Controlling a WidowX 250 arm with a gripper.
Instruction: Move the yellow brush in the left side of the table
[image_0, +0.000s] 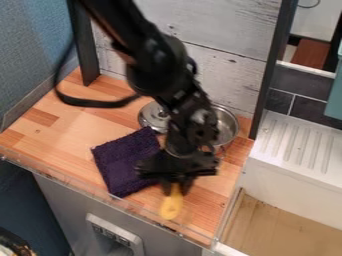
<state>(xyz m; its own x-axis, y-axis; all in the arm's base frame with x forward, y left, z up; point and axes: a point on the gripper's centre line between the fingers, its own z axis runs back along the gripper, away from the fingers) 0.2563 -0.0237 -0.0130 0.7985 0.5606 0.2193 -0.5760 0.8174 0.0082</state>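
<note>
The biggest thing is the wooden counter (73, 125). The black robot arm (157, 55) comes next, and it leans over the counter from the top. A white sink (294, 185) is on the right. Then there is a purple cloth (127, 157), laid flat near the middle. The black hand (176, 191) is just to the right of the cloth, pointing down. I cannot tell if the hand is clamped on the brush or just around it. A shiny metal pot (228, 125) sits behind the hand, part of it hidden by the arm. A round metal lid (154, 117) is by the back of the cloth.

The smallest is the yellow brush (172, 206). It is right under the hand, near the front edge, on the right part of the counter. I can't tell if it touches the wood. It looks light, with a hard, smooth body that could slip or spin if held badly. It should not break easily. The thin part by the hand looks like a good place to hold it, with a pinch from both sides.

The brush is long and points from the hand to the front edge, leaning a tiny bit left. Its fat end is at the front. The other end is hidden under the hand.
</note>
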